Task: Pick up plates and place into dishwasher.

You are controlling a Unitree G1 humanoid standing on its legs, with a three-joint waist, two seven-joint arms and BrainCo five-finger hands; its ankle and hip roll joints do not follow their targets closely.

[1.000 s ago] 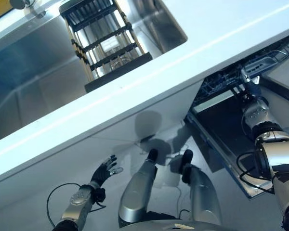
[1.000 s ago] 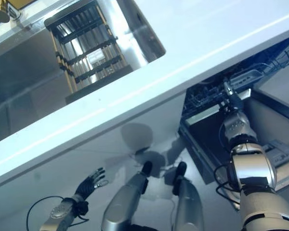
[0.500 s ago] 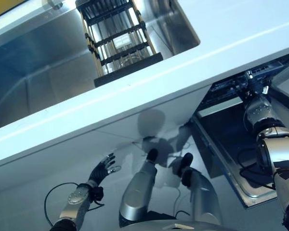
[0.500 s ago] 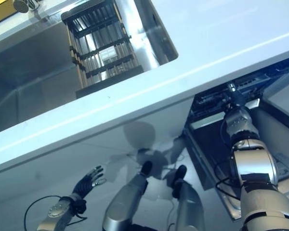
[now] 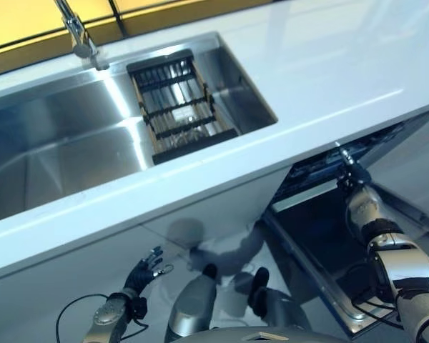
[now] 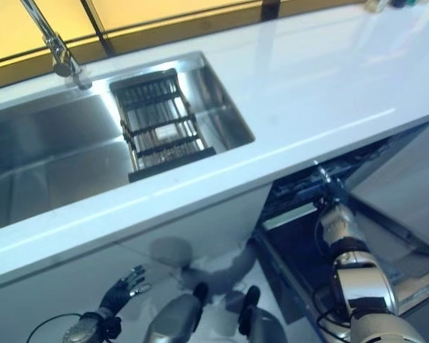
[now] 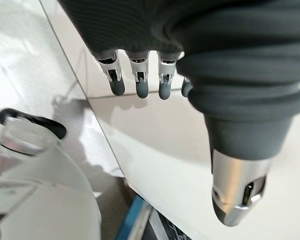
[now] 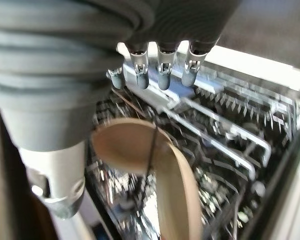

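A tan plate (image 8: 127, 147) stands on edge among the wire tines of the dishwasher rack (image 8: 230, 135), with a second tan rim (image 8: 177, 195) close beside it. My right hand (image 8: 162, 75) hovers just over them with straight fingers and holds nothing. From above, the right hand (image 5: 349, 174) reaches into the open dishwasher (image 5: 318, 168) under the counter. My left hand (image 5: 144, 270) hangs low by the white cabinet front, its fingers (image 7: 140, 85) spread and empty.
The dishwasher door (image 5: 322, 250) lies folded down at the lower right. A steel sink (image 5: 57, 143) with a black slatted rack (image 5: 175, 114) and a faucet (image 5: 79, 36) is set in the white counter (image 5: 329, 71).
The camera has tilted up, so more of the sink, the faucet and the counter show. My right hand stays at the dishwasher rack and my left hand stays low.
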